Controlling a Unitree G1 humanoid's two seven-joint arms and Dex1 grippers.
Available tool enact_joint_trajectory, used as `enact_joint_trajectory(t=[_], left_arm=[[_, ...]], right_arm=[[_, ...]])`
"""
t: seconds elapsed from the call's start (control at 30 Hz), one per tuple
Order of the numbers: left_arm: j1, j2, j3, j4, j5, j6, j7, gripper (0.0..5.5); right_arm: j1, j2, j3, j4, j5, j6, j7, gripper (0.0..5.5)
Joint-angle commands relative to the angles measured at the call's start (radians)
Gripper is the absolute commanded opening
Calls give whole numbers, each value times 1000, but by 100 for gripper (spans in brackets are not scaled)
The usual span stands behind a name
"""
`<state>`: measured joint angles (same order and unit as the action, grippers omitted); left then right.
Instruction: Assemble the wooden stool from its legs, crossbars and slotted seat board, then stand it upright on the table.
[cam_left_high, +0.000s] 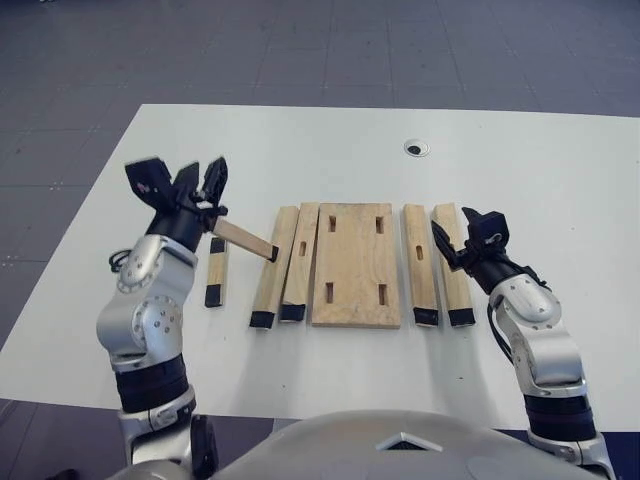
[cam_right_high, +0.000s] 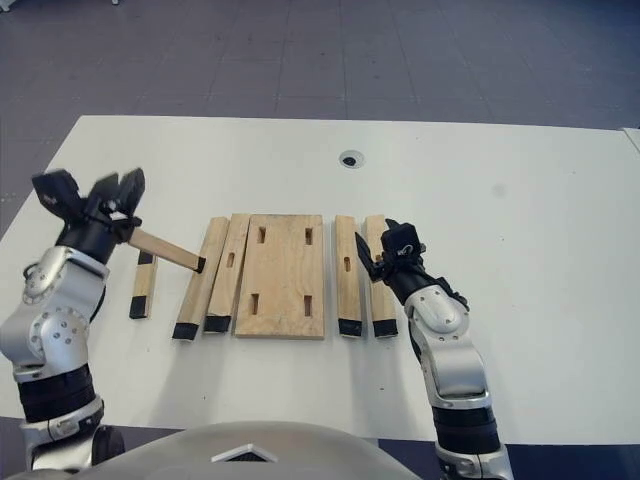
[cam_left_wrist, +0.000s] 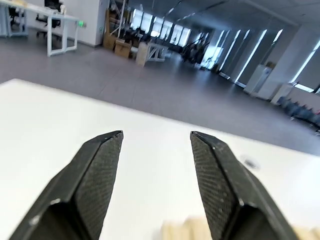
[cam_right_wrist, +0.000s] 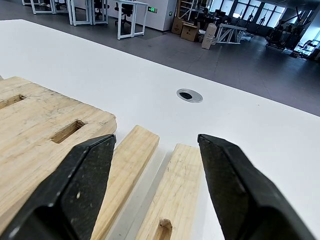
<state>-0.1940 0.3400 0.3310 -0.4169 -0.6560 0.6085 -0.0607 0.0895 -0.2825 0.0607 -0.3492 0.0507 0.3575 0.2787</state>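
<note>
One seat board (cam_left_high: 350, 265), four slots. Four legs (cam_left_high: 272, 265), two each side. Two crossbars: one (cam_left_high: 215, 272) flat on table (cam_left_high: 520, 160), other crossbar (cam_left_high: 245, 240) slanting from left gripper (cam_left_wrist: 156, 136), fingers spread, hold unclear. Right gripper (cam_left_high: 463, 233) part open, empty.

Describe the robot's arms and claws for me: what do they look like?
Both the left arm and right arm are rounded silver-grey shells with black bands at the joints. A thin black cable loops beside each wrist. The left gripper and right gripper are black, each with two wedge-shaped fingers, finely textured inside.
</note>
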Motion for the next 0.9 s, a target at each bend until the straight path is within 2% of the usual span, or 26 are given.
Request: enact_joint_trajectory(t=[0.03, 0.13, 0.2, 0.4, 0.5, 0.63, 0.73, 0.9], left_arm=[[-142, 77, 49, -101, -39, 51, 37, 249], [-208, 122, 91, -115, -69, 83, 53, 249], [-165, 147, 107, -125, -63, 100, 44, 249], [223, 112, 163, -215, 23, 57, 6, 249], [581, 48, 101, -251, 143, -66, -86, 249], [863, -15, -24, -205, 247, -253, -230, 309], [946, -24, -75, -196, 279, -322, -294, 357], [971, 9, -147, -258, 310, -295, -333, 357]], right_arm=[[-21, 1, -1, 10, -7, -3, -3, 302], [-25, 0, -4, 13, -7, -3, -4, 302], [-31, 0, -6, 17, -7, -2, -4, 302], [-41, -7, -15, 27, -8, -7, 0, 302], [-25, -7, -24, 18, -5, -3, -3, 302], [-16, -9, -30, 13, -4, 2, -2, 302], [-21, -13, -33, 15, -2, 5, 4, 302], [-33, -17, -36, 20, -4, 11, 11, 302]])
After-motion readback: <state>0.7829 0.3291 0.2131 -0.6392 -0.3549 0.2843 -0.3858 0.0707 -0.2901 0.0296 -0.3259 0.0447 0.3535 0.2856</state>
